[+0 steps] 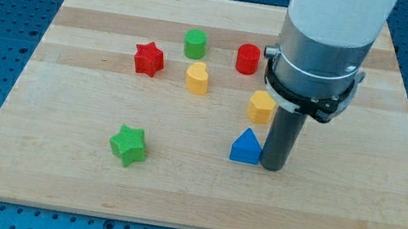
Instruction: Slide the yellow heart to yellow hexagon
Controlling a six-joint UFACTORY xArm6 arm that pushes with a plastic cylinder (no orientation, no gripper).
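Progress is looking slight: yellow heart [197, 78] is sitting well apart from yellow hexagon [261, 106], toward the view's left. My tip [271, 167] is resting below the hexagon, beside blue triangular block [246, 147], gripping nothing, having no pincer.
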